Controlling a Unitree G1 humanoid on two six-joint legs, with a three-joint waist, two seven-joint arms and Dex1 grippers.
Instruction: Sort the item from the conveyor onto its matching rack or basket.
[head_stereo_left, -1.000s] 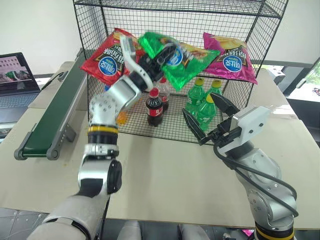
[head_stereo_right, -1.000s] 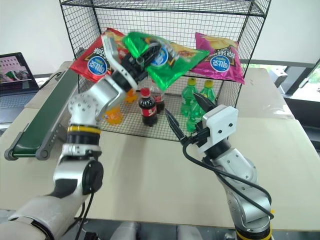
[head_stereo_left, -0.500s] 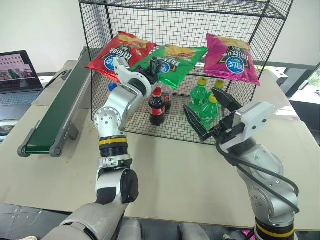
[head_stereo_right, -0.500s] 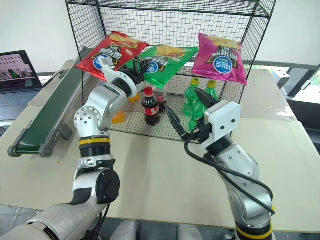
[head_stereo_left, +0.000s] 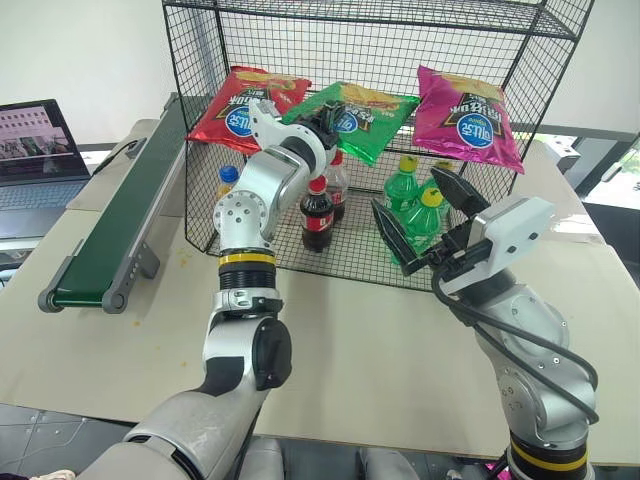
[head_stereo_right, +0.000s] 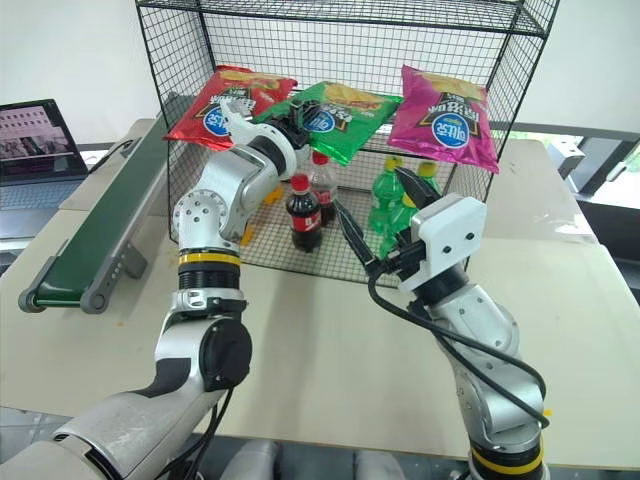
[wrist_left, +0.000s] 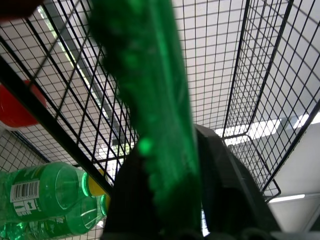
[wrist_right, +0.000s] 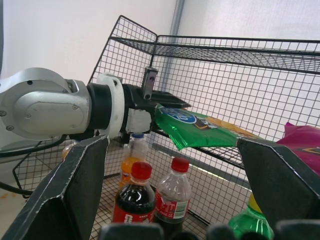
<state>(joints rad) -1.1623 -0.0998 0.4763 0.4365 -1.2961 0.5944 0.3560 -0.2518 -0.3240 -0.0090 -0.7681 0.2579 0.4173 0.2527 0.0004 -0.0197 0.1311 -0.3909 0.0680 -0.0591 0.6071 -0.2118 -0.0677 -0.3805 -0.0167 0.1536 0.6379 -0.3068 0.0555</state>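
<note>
The green crisp bag, the item (head_stereo_left: 362, 112), lies flat on the rack's (head_stereo_left: 380, 16) middle wire shelf, between a red bag (head_stereo_left: 238, 106) and a magenta bag (head_stereo_left: 470, 108). My left gripper (head_stereo_left: 320, 124) reaches into the rack at the green bag's near edge. Its fingers (wrist_left: 227, 192) stand apart, open, on either side of that edge (wrist_left: 165, 125). My right gripper (head_stereo_left: 407, 190) hovers open and empty in front of the lower basket, with nothing between its fingers (wrist_right: 75, 190). The conveyor (head_stereo_left: 120, 225) runs along the left side with a bare belt.
Cola bottles (head_stereo_left: 316, 210), green bottles (head_stereo_left: 405, 195) and an orange bottle (head_stereo_left: 228, 182) stand in the rack's lower wire basket. A laptop (head_stereo_left: 30, 140) sits open at the far left. The beige table (head_stereo_left: 360, 340) stretches in front of the rack.
My left gripper carried the green bag from a tilted hold in front of the rack onto the shelf, laid it flat, and its fingers parted. The right arm has stayed put.
</note>
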